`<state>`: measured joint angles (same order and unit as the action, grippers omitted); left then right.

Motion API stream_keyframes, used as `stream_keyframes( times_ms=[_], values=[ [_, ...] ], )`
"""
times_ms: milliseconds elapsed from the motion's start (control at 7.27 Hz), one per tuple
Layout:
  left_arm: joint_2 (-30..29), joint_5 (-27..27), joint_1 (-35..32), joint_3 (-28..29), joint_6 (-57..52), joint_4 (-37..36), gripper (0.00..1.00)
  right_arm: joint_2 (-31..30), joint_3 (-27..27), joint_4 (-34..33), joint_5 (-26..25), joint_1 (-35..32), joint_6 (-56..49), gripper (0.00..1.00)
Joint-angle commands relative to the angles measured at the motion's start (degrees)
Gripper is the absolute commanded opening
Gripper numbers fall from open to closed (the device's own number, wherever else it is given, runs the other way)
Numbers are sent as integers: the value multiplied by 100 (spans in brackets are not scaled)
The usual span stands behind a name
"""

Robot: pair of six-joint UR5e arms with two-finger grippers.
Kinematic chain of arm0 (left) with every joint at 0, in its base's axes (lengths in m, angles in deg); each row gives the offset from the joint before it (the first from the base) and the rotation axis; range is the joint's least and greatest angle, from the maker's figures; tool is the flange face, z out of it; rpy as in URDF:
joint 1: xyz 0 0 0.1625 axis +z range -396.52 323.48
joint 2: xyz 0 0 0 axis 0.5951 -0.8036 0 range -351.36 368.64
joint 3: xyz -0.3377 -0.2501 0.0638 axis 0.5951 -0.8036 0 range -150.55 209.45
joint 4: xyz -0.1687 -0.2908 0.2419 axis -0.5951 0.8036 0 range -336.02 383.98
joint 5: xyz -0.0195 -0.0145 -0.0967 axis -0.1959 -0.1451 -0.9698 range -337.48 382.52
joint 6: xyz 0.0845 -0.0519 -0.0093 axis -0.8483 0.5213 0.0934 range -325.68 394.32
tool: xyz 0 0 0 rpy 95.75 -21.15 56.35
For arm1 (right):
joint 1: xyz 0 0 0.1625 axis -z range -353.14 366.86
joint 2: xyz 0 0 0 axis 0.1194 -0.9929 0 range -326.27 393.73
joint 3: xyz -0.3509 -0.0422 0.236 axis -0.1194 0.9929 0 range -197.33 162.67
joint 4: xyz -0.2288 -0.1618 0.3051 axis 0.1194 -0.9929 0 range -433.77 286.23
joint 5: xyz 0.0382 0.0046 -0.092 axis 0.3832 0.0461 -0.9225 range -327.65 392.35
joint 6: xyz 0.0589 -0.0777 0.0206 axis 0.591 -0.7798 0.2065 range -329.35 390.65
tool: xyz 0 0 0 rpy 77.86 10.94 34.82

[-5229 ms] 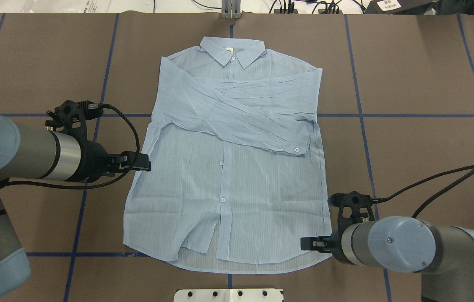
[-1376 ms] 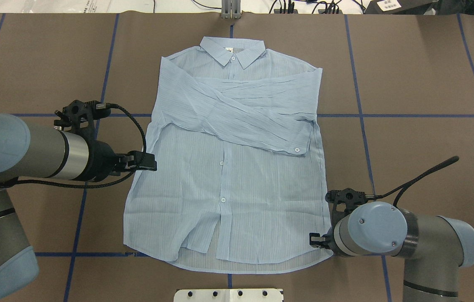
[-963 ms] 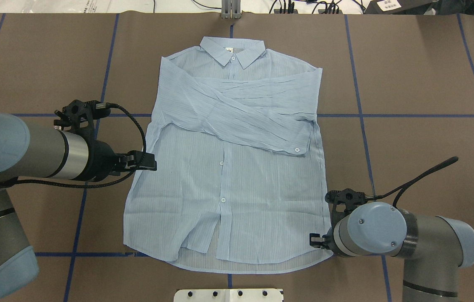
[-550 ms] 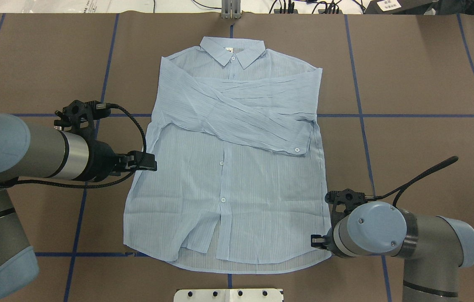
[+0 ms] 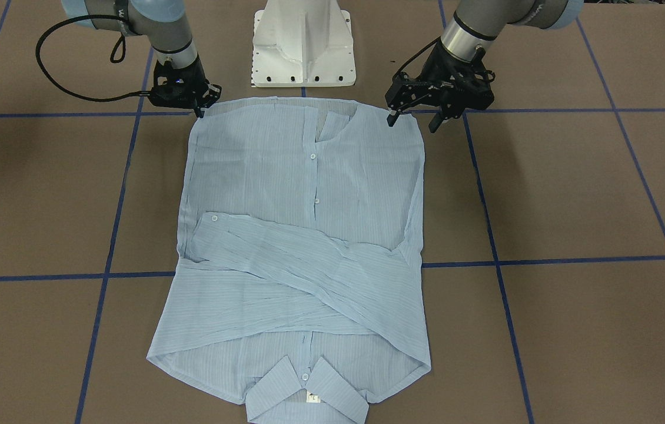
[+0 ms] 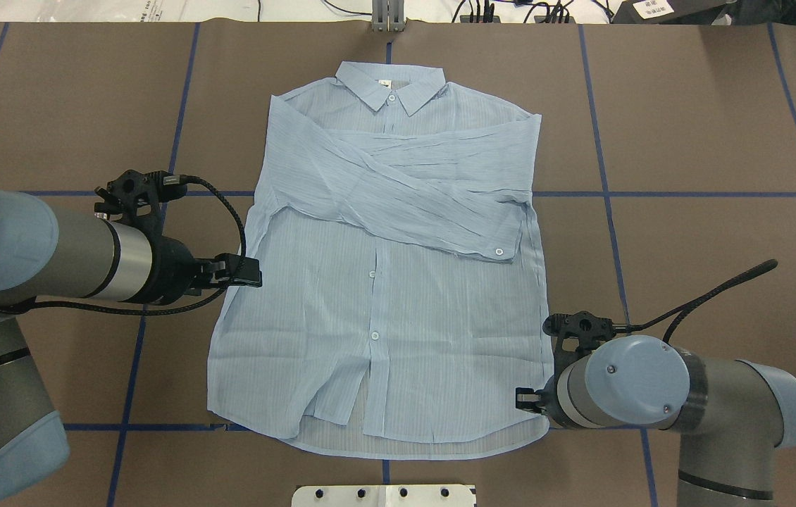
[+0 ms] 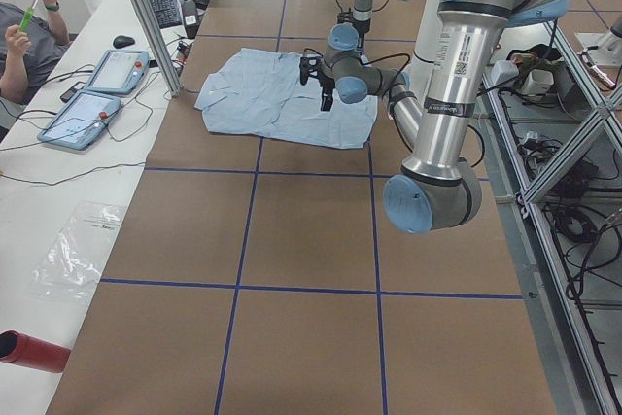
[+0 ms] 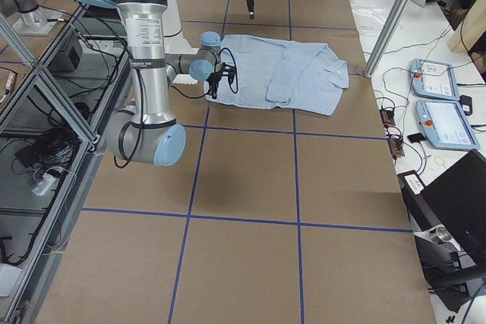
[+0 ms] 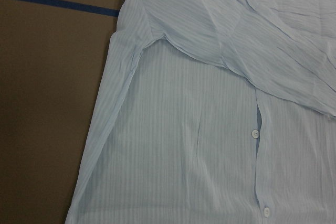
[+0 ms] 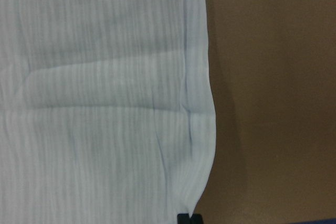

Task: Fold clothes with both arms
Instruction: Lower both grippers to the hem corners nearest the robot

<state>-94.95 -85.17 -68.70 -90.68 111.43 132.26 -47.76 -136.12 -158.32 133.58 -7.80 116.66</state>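
Observation:
The pale blue striped shirt (image 6: pixel 384 296) lies flat and face up on the brown table, collar (image 5: pixel 306 391) at the far end, both sleeves crossed over the chest. My right gripper (image 5: pixel 198 111) is down at the hem corner on my right (image 6: pixel 542 422). In the right wrist view its black fingertips (image 10: pixel 183 217) sit close together on the cloth's (image 10: pixel 105 103) corner edge. My left gripper (image 5: pixel 412 122) hangs open above the shirt's left side edge (image 6: pixel 229 303), nothing between its fingers. The left wrist view shows the shirt's side edge and the brown table with a blue tape line beside it.
The white pedestal base (image 5: pixel 303 47) stands just behind the hem. Blue tape lines (image 6: pixel 606 193) cross the brown table. Beyond the far edge are two tablets (image 7: pixel 97 89), cables and a seated person (image 7: pixel 24 46). A red cylinder (image 7: pixel 29 352) lies on the side bench.
The right gripper has lowered slightly and closed at the hem corner. The left arm has barely moved.

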Motion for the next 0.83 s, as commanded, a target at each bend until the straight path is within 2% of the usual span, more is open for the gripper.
stream_keyframes(
  times_ms=[0,275,550,688],
  values=[
    [66,2,1,16,14,-10,99,176,-161,-9,2,-177,3,0],
    [232,37,245,225,93,-27,99,177,-180,-9,-15,-230,3,0],
    [234,63,903,280,1202,-27,99,168,-171,0,-15,-274,-5,0],
    [268,490,1620,358,1540,-88,99,168,-180,0,-15,-301,-6,0]
  ],
)
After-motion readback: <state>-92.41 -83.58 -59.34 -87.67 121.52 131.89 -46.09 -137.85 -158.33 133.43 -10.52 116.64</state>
